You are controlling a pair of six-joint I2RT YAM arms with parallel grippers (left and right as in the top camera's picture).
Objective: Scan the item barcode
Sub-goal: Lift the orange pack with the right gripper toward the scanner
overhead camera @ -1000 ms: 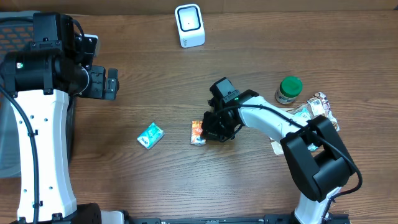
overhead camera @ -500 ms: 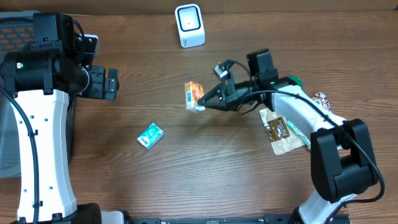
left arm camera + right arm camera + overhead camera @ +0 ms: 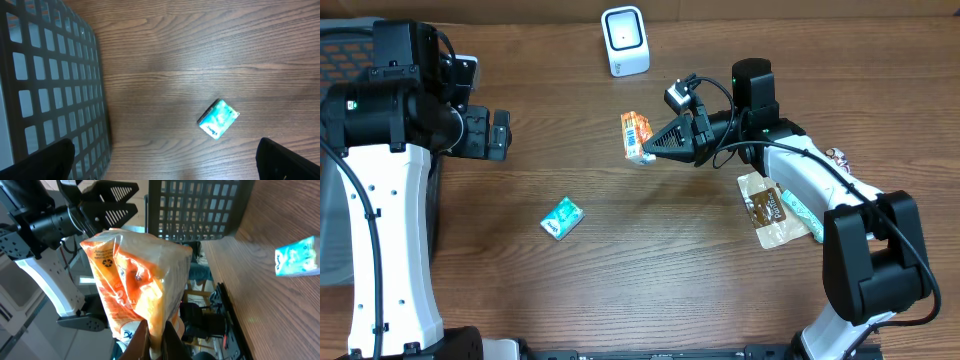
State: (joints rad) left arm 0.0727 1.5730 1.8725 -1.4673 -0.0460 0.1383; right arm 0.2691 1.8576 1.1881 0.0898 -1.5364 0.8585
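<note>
Wooden table [image 3: 620, 280], brown grain, seen from above; two arms mounted at its near edge.

- Scanner [image 3: 625, 40]: small white unit, standing at the far edge of the table, centre.
- Orange packet [image 3: 637, 136]: the item for scanning. Raised off the table, below and just right of the scanner but apart from it. In the right wrist view the packet [image 3: 135, 280] is crinkled, orange and white, with print on one face; no barcode can be made out there.
- Right gripper [image 3: 658, 147]: reaches leftward, its jaws pressed together on the packet's edge and pinching it.
- Left gripper [image 3: 487, 134]: at the left side of the table, jaws spread wide, holding nothing; its fingers [image 3: 50, 160] show only as dark corners in the left wrist view.
- Teal packet [image 3: 562, 217]: lying flat on the table, left of centre, well apart from both grippers.
- Brown pouch [image 3: 770, 208]: flat on the table under the right arm.
- Basket [image 3: 50, 75]: dark mesh, at the table's left edge.
</note>
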